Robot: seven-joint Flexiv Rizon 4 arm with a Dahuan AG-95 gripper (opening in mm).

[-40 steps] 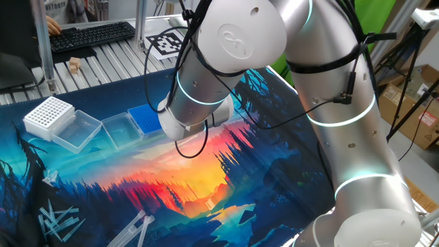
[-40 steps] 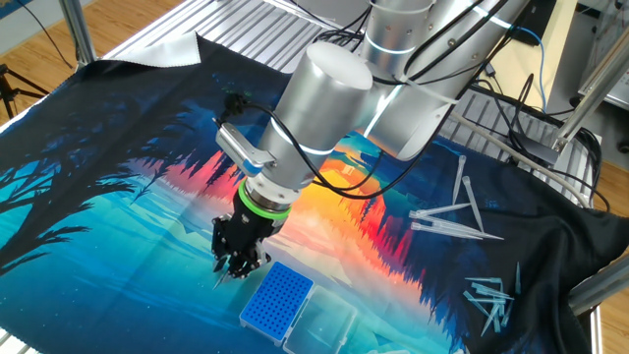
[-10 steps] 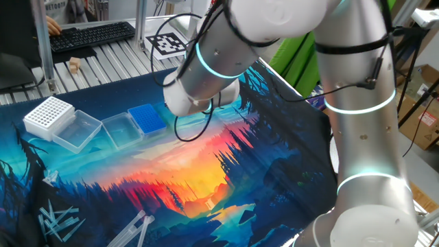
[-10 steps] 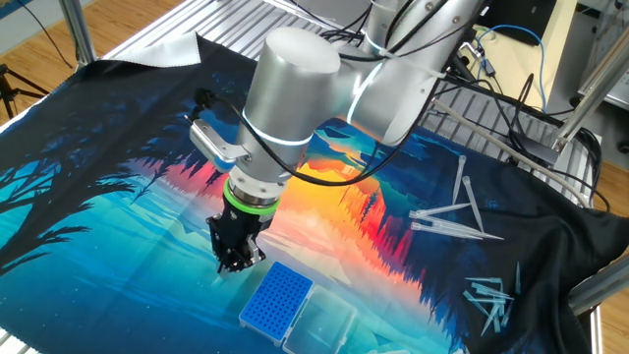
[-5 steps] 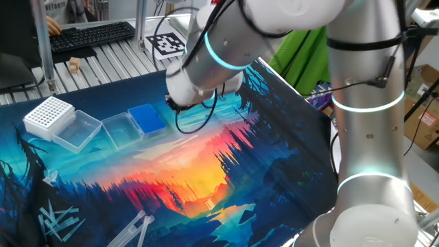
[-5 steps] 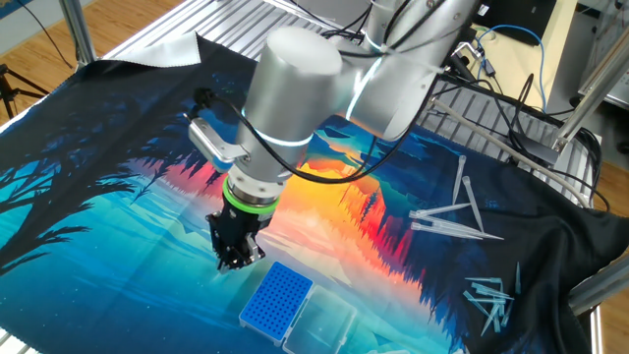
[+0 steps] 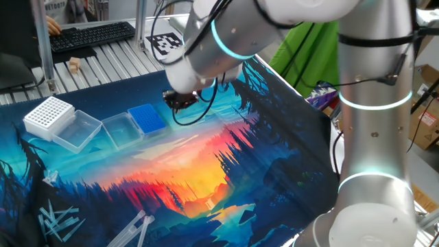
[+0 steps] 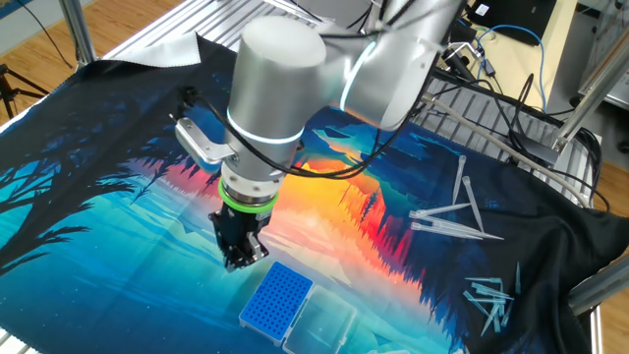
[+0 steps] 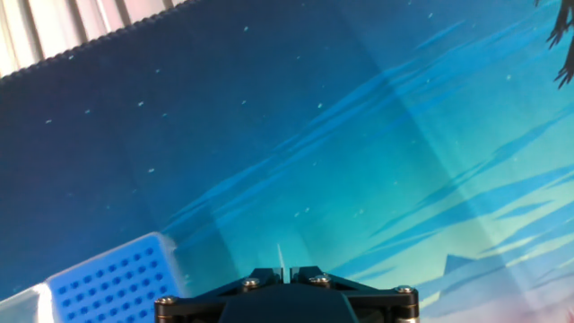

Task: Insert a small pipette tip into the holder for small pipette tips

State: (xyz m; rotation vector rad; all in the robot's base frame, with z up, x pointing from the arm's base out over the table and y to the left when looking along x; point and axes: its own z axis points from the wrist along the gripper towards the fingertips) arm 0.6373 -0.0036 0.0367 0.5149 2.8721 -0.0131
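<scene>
A printed landscape mat covers the worktop. At the mat's left edge sits a white perforated rack with a clear lid beside it. Long clear pipette tips lie scattered at the mat's near corner. Beyond the mat are a black keyboard, a fiducial marker sheet and a small wooden block.

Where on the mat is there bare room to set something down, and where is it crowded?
Bare: the sunset middle of the mat, between the blue holder and the long clear tips. Crowded: around the holder with the white rack and gripper.
</scene>
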